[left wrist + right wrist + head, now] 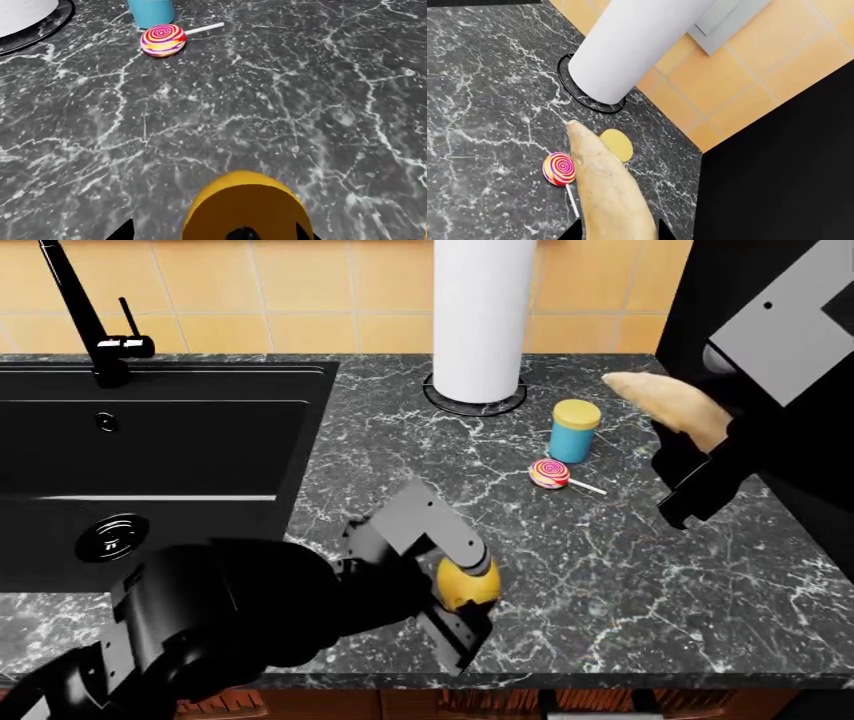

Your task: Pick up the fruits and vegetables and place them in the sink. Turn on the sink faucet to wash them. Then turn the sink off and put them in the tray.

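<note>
Left gripper (465,602): open around the lemon (467,583), low over the table (601,570), ready to close on it.
Right gripper (694,465): closed on the banana (667,405), raised high so it clears the cup (575,430) and lollipop (549,473) under it.
Banana look: pale tan, long, tapered.
Lemon look: yellow, oval.

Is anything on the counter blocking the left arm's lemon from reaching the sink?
Nothing visible does. The lemon at the left gripper has bare counter between it and the sink; the lollipop and cup lie on the far side.
</note>
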